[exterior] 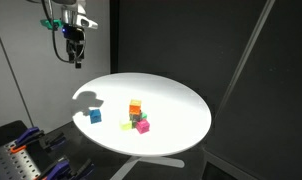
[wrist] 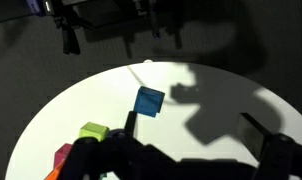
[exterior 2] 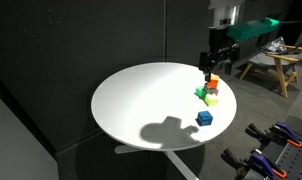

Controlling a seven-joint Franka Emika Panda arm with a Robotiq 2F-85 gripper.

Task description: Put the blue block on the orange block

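Observation:
The blue block (exterior: 94,115) lies alone on the round white table (exterior: 181,110), apart from a cluster of cubes. It also shows in the other exterior view (exterior 2: 204,118) and in the wrist view (wrist: 148,101). The orange block (exterior: 135,104) sits in the cluster, at its top, and shows in the other exterior view (exterior 2: 212,83). My gripper (exterior: 73,58) hangs high above the table's edge, open and empty, well away from both blocks. It also shows in the other exterior view (exterior 2: 209,66), and its dark fingers (wrist: 186,160) spread wide in the wrist view.
A green cube (exterior: 136,113), a yellow cube (exterior: 128,125) and a magenta cube (exterior: 142,126) crowd the orange block. The gripper casts a shadow (exterior: 88,97) on the table. A bench with clamps (exterior: 21,150) and a wooden chair (exterior 2: 281,62) stand off the table.

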